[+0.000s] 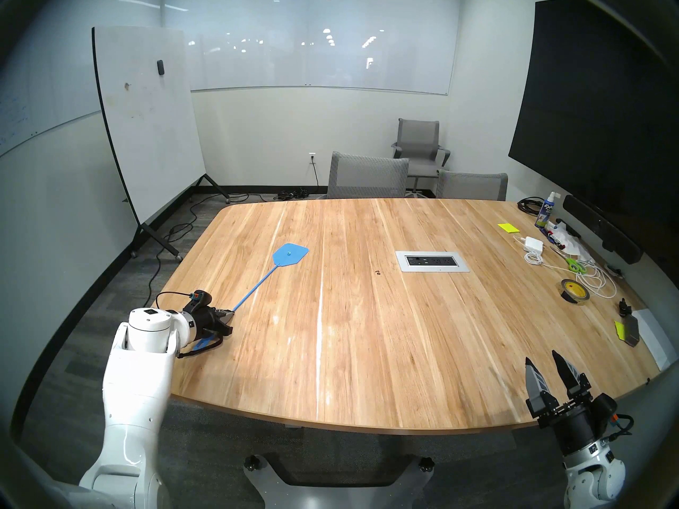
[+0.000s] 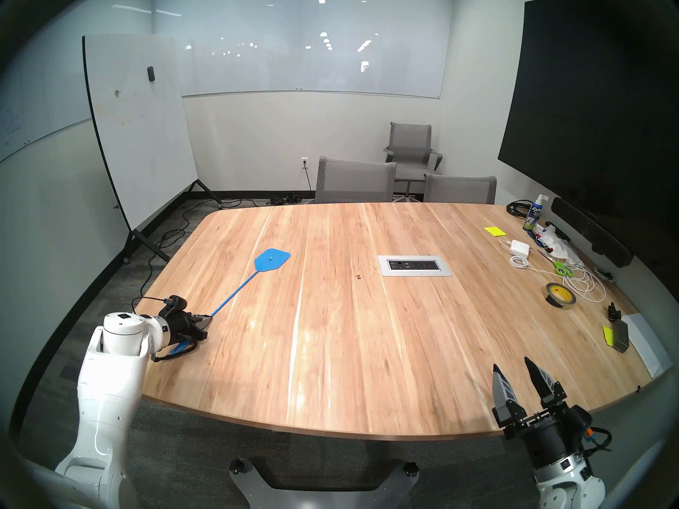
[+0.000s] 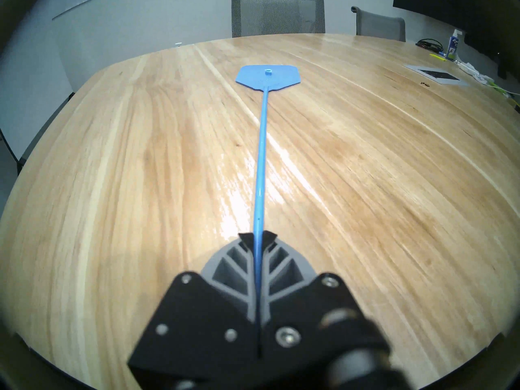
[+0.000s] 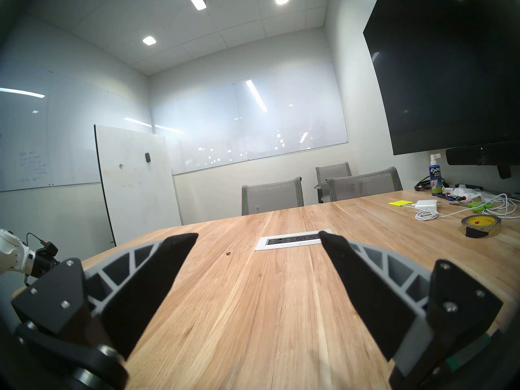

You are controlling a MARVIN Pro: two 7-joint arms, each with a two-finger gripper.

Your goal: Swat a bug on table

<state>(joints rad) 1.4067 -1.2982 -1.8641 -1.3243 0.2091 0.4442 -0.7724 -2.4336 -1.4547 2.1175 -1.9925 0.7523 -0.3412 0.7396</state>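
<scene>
Bug (image 1: pixel 377 273) sits on table (image 1: pixel 367 350) just left of outlet panel (image 1: pixel 432 261), well right of my left gripper (image 1: pixel 228 314), which pinches the blue swatter (image 1: pixel 273 269) handle. Right gripper (image 1: pixel 543 363) fingers spread, empty.

On the table (image 1: pixel 367 350), the swatter (image 1: pixel 270 271) stretches from the left tool (image 1: pixel 228 313) at the near left edge, its head out toward the far middle. The bug (image 1: pixel 377 273) sits right of that head, well apart from it, just left of the outlet panel (image 1: pixel 432 261). Far right: charger (image 1: pixel 534 244), scissors (image 1: pixel 573 264) and tape roll (image 1: pixel 575 292) bunched along the edge. The right tool (image 1: pixel 543 363) hangs over the near right corner.
</scene>
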